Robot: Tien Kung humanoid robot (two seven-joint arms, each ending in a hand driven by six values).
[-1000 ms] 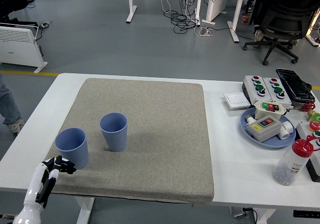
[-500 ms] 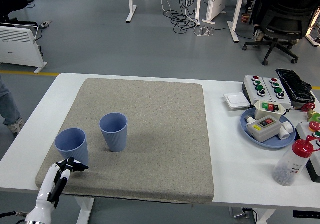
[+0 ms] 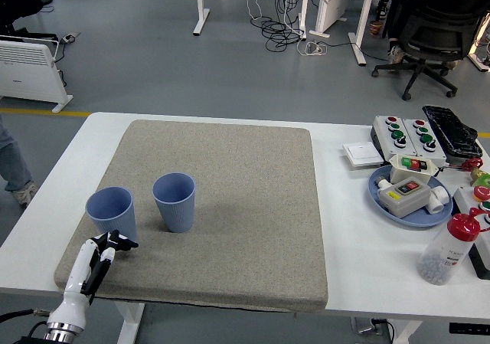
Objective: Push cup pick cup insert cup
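Two blue ribbed cups stand upright on the grey mat [image 3: 230, 206]. The left cup [image 3: 111, 213] is near the mat's left edge, and the right cup [image 3: 174, 201] is a short gap to its right. My left hand [image 3: 103, 252], white with black fingertips, comes up from the lower left corner. Its fingers are stretched forward and hold nothing, with the tips right at the base of the left cup on its near side. The right arm is out of the picture.
At the right of the white table [image 3: 360, 229] are a blue plate [image 3: 410, 198] with plastic containers, a red-capped bottle [image 3: 449, 248], a grey button box [image 3: 406, 134] and a white switch [image 3: 362, 155]. A person's leg [image 3: 11, 164] shows at the far left.
My left hand has moved forward and to the right, up against the left cup. The left cup has slid away from the near edge, toward the far side and slightly right.
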